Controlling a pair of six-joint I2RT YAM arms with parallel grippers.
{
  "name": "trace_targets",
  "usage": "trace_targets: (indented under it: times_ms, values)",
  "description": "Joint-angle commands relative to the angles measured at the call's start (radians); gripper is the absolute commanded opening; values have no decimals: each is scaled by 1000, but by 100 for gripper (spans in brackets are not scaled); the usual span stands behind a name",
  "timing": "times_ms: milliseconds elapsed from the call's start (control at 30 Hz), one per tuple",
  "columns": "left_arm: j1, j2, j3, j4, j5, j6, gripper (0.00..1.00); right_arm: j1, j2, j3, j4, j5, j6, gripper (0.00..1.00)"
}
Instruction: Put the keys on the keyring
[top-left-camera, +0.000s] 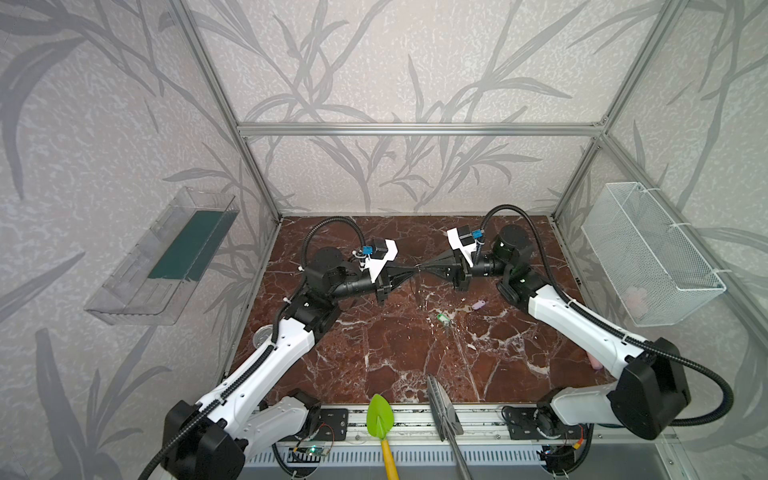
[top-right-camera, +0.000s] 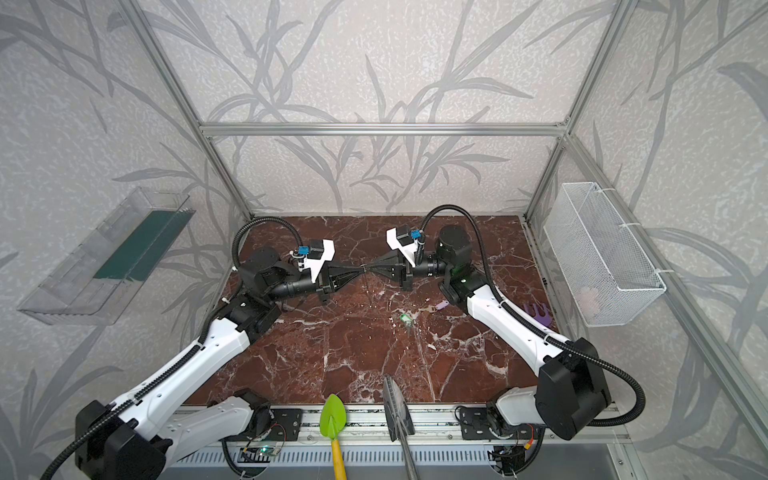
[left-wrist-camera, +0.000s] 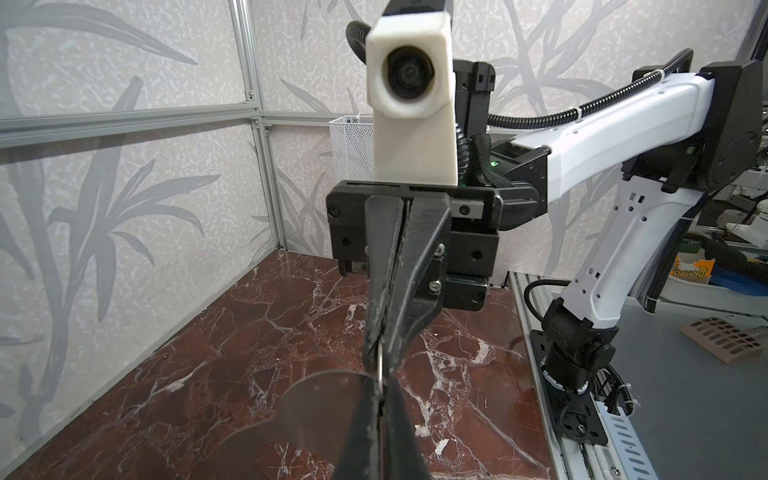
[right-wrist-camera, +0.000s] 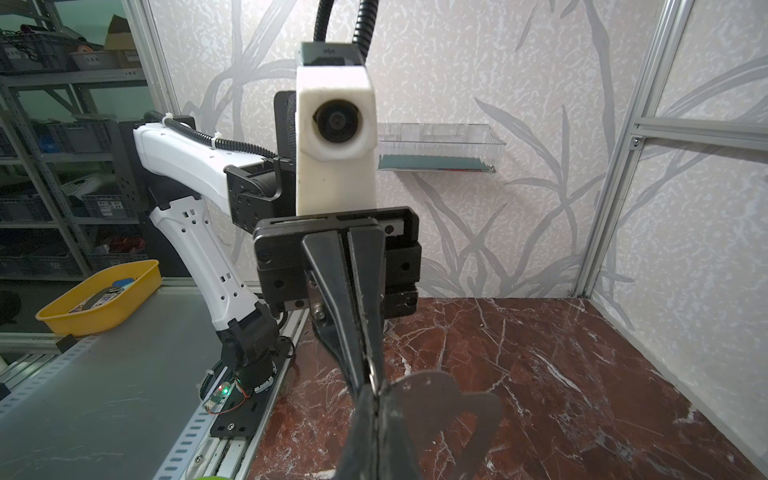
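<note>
Fingers of left gripper (top-left-camera: 415, 272) and right gripper (top-left-camera: 424, 269) pinched shut tip to tip at frame centre, both clamping the keyring (left-wrist-camera: 380, 368), whose flat tag (right-wrist-camera: 453, 409) hangs below. Green key (top-left-camera: 441, 318) and lilac key (top-left-camera: 478, 306) lie loose on the red marble table (top-left-camera: 374, 353), right of centre, near each other. No readable writing. Leaf-pattern walls; mesh basket (top-left-camera: 648, 253) at right. Table mostly bare at lower centre.

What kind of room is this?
Probably a robot test booth in a lab: two robot arms are bolted to a metal rail at a marble tabletop, fenced by wallpapered panels.
</note>
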Motion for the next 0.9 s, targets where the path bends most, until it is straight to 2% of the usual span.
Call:
trace_targets:
  times_ms: [0, 33, 133, 167, 200, 267, 333, 567, 667, 867]
  values:
    - [2, 0, 22, -28, -71, 15, 0, -6, -4, 31, -8, 34, -1, 0]
    - [2, 1, 30, -64, -115, 15, 0, -10, -14, 26, -29, 71, -4, 4]
    - [-1, -3, 65, -184, -286, -6, 0, -25, -70, -33, -65, 212, -7, 44]
    - [0, -3, 73, -213, -341, -18, 0, -25, -92, -57, -77, 276, -10, 53]
    - [-1, 1, 88, -257, -410, -35, 0, -24, -113, -74, -108, 341, -13, 57]
    - [-5, 24, 138, -364, -524, -78, 0, -24, -151, -90, -183, 461, -18, 59]
    - [-7, 69, 208, -500, -592, -104, 0, -24, -180, -98, -256, 571, -15, 61]
    - [-27, 195, 374, -764, -802, -218, 0, -24, -226, -113, -414, 791, -5, 62]
    - [-30, 233, 409, -803, -795, -214, 0, -24, -223, -117, -445, 838, 10, 62]
    - [-55, 226, 384, -746, -807, -241, 0, -23, -185, -138, -488, 907, 33, 62]
